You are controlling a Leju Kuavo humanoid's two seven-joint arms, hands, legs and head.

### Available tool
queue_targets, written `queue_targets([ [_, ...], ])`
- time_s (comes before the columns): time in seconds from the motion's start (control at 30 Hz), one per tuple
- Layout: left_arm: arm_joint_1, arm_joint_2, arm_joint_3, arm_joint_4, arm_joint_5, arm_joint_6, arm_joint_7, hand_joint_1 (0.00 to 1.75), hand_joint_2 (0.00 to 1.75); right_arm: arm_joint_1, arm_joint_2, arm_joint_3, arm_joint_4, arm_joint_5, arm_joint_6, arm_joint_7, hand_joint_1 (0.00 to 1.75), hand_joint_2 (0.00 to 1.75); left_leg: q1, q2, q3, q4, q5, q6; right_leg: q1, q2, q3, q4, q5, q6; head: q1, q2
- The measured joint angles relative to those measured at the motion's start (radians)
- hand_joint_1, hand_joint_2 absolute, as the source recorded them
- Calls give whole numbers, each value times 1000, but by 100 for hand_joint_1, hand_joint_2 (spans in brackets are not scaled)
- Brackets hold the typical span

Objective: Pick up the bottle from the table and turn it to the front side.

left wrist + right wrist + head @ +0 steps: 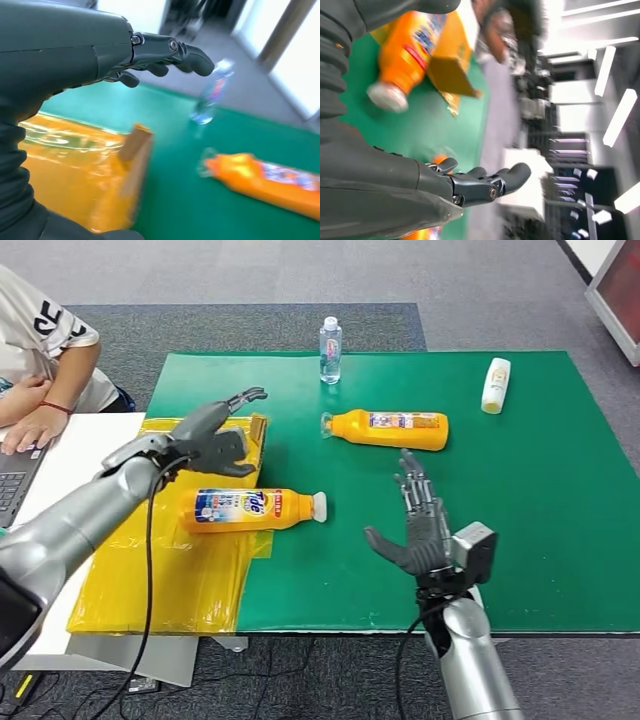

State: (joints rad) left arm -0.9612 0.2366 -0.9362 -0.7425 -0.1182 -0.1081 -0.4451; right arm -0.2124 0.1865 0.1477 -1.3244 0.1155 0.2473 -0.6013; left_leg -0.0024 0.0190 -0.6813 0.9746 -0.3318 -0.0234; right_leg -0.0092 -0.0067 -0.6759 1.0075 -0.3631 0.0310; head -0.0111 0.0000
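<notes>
On a green worktop (528, 490), an orange bottle (245, 509) lay on its side, its label facing up and its white cap toward the right robot hand (415, 525). That robot hand hovered just beside the cap, fingers spread, holding nothing. The left robot hand (215, 440) hung above a yellow plastic sheet (143, 580) just behind the bottle, also open and empty. A second orange bottle (389, 428) lay farther back. A good grasp would likely wrap the body mid-length, clear of the slippery sheet, before any turning.

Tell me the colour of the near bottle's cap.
White cap on the orange bottle, clearest in the head view.
</notes>
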Motion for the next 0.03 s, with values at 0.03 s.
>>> queue_targets([
  [0.03,32,9,35,-47,-28,9,5,0,175,7,-5,-7,-21,-4,10,0,0,175,0,1,0,0,-1,0,0,1,0,0,0,0,0,0],
])
